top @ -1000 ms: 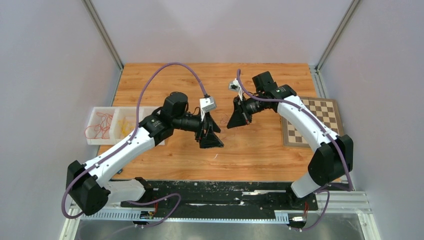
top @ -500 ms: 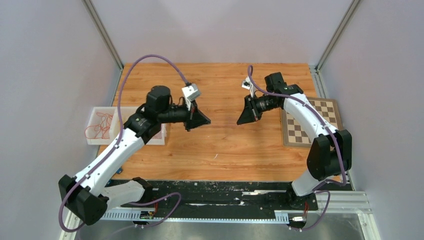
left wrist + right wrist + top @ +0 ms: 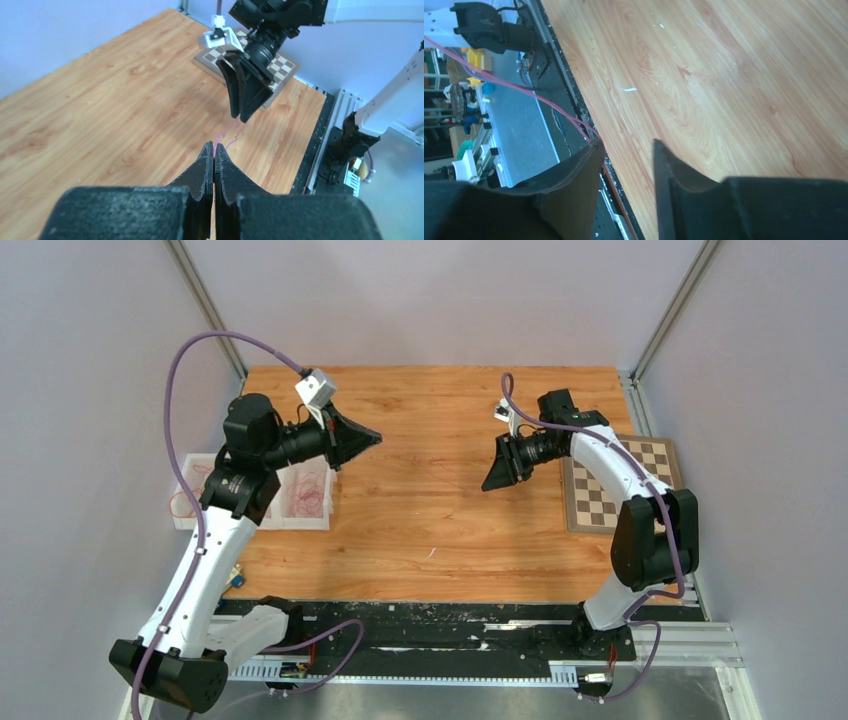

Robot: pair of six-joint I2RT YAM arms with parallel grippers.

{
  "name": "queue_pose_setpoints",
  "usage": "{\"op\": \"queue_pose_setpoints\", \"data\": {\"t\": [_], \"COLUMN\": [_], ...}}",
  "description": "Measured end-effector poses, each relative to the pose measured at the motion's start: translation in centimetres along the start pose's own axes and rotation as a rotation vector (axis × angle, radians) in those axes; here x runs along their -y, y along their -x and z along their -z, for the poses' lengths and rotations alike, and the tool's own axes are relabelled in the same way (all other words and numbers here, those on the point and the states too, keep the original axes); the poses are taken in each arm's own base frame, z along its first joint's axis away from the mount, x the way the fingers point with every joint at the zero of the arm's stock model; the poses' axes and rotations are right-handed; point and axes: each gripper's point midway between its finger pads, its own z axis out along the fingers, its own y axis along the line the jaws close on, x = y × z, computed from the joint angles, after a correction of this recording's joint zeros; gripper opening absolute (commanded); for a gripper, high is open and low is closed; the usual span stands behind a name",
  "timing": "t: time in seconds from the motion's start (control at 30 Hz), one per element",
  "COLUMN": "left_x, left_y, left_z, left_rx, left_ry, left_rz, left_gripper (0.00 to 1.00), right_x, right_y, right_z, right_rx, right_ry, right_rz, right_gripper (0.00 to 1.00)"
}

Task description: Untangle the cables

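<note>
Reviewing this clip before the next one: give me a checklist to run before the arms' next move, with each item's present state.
1. Left gripper shut on the pink cable: ok.
2. Right gripper jaws apart, nothing between them: not yet; the pink cable is still there.
3. Pink cable clear of the right gripper: not yet; it is still between those fingers.
4. Red strand beside one right finger, touching or apart: cannot tell.
5. Tray in view beside the left arm, cables lying in it: ok.

Wooden table (image 3: 430, 530) with compartment tray (image 3: 300, 525) and checkerboard (image 3: 662, 462)
</note>
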Motion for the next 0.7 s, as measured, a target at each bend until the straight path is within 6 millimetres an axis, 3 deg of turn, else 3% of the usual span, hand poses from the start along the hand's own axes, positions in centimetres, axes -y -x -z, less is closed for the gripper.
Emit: {"op": "queue_pose_setpoints", "data": {"t": [0.17,0.33,0.47,0.53,0.7], "left_x": [-0.3,-1.5,-3.0,-3.6,-5.5], "left_y": [1.9,1.1,1.4,2.1,1.5], "left_z": [0.9,2.2,3.8,4.8,6.7], "left_rx": [0.016,-0.028,-0.071,-0.082,-0.147], "left_ry": [0.058,0.155,0.278,0.332,0.455], "left_rz": [-0.033,-0.036,-0.070,-0.099,-0.132], "left_gripper": [0.00,0.00,0.00,0.00,0.00], "right_x": [0.5,0.2,-0.9,-1.6,-3.9], "right_y": [-0.1,0.1,0.6,1.1,3.2], "right_z": [0.2,0.5,1.2,1.6,3.2], "right_rx": [0.000,0.006,0.032,0.049,0.111], "right_ry": [-0.020,-0.029,-0.030,-0.026,-0.019], "right_rz": [-0.011,-0.009,0.018,0.036,0.113], "right_gripper": [0.63,0.78,0.85,0.98,1.00]}}
